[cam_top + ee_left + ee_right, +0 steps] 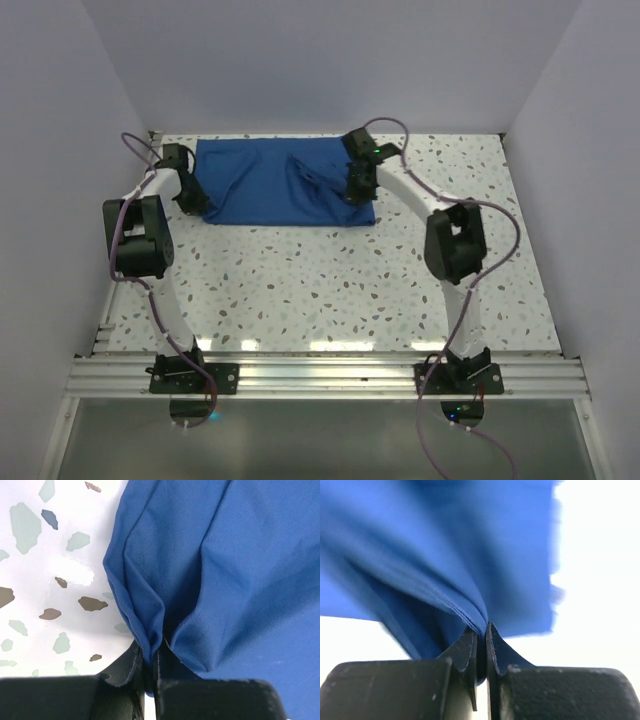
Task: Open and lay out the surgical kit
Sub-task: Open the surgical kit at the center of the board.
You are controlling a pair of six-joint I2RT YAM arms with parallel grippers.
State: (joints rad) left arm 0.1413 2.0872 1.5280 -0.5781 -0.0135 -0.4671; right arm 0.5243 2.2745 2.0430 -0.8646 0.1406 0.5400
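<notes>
1. Where the kit lies, at the far side of the speckled table [330, 290], the royal-blue cloth wrap [265, 180] forms a flat rectangle. Its long axis runs left to right, parallel to the back wall, and its short edges face the two side walls.
2. The wrap sits somewhat left of the table's middle. Its far long edge is close to the back wall, and its near long edge faces the arm bases.
3. The left gripper [150, 652] is at the near-left corner of the wrap. Its jaws are pinched together on a fold of the blue cloth. In the left wrist view the fabric gathers into a narrow pleat that runs down between the black fingers [125, 672], with bare speckled table showing to the left of it.
4. The right gripper [481, 632] is at the right end of the wrap, just inside the right short edge. Its jaws are likewise closed tight on a layered fold of cloth. The right wrist view is blurred, but the fabric can be seen fanning out from the pinch point.
5. From above, a raised crease runs from the right gripper diagonally toward the middle of the wrap.
6. Anything beneath the cloth is hidden from view.
</notes>
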